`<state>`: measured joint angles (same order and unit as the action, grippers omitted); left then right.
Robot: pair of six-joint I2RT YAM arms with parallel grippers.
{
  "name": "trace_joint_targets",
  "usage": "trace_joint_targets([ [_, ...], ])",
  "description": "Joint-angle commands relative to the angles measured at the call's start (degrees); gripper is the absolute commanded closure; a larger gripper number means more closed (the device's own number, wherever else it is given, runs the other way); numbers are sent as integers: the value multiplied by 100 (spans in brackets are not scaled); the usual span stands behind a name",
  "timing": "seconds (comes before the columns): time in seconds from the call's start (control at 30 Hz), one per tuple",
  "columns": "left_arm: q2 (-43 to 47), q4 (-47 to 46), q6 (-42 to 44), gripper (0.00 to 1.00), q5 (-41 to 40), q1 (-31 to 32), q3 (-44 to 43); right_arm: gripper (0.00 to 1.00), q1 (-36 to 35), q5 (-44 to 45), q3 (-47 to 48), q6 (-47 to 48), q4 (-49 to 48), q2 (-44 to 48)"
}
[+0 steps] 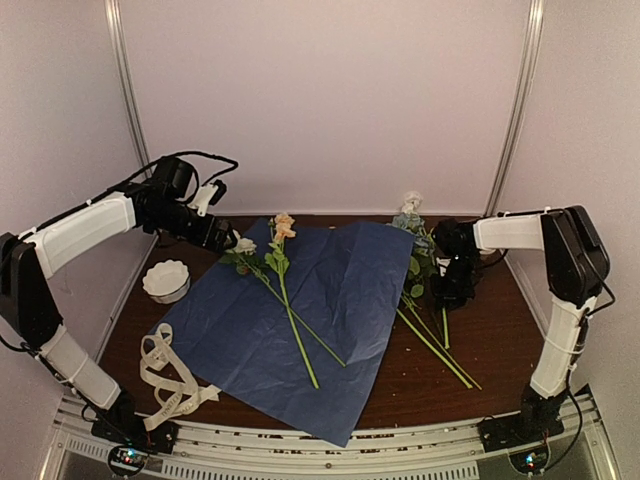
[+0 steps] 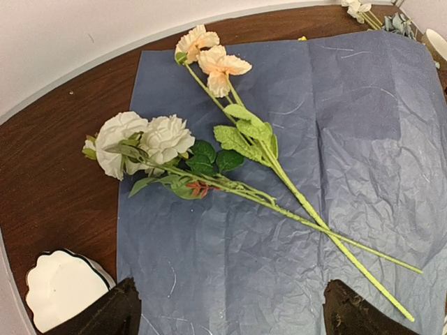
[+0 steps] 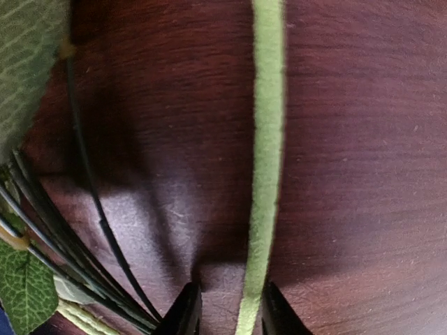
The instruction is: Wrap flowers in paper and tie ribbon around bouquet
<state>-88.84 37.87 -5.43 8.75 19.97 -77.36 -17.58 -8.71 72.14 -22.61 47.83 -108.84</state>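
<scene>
Paper point(image 1: 340, 320) lies spread navy face up across the tabletop point(image 1: 420, 385) in the overhead view, with two flowers point(image 1: 283, 262) on it, stems crossed. The rest of the bunch point(image 1: 418, 262) lies off the sheet's right edge, with the right jaws down among its stems. The left jaws hover at the sheet's far-left corner, beside the white bloom. A ribbon point(image 1: 172, 375) sits loosely looped at the near left, just off the sheet, and a bowl point(image 1: 166, 281) stands beyond it. From the left wrist, the jaws stand wide and hold nothing. White blooms point(image 2: 143, 139) overhang the sheet's edge, and peach blooms point(image 2: 209, 59) lie near its far end. From the right wrist, the jaws stand narrow on either side of one green stem point(image 3: 267, 139) that is raised clear of the wood. Whether they pinch it cannot be told. Thin dark strands point(image 3: 84, 230) and a leaf point(image 3: 21, 279) crowd the left. No wrapping has begun, and the work appears to be at the stage of carrying flowers onto the sheet. A thin stem raised off the wood could slip from a loose pinch. The neighbouring stems lie close enough to snag and be dragged along. A lifted flower swung low over the sheet could shift the paper or scatter the pair already laid.
</scene>
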Motion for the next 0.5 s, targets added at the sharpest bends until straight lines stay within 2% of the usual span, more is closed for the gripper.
trace_joint_targets([
  [0.0, -13, -25, 104, 6, -47, -30, -174, 90, 33, -180, 158, 182, 350, -144],
  [0.03, 1, -29, 109, 6, -62, -28, -174, 99, 54, -154, 107, 148, 296, -97],
  [0.07, 14, -32, 112, 6, -78, -28, -174, 100, 86, -99, 55, 98, 225, -27],
  [0.2, 24, -21, 117, 6, -89, -32, -173, 100, 203, 405, -6, -97, 117, 536],
  [0.47, 71, -27, 146, 5, 104, -34, -169, 100, 201, 1583, 492, -230, -37, 2247],
])
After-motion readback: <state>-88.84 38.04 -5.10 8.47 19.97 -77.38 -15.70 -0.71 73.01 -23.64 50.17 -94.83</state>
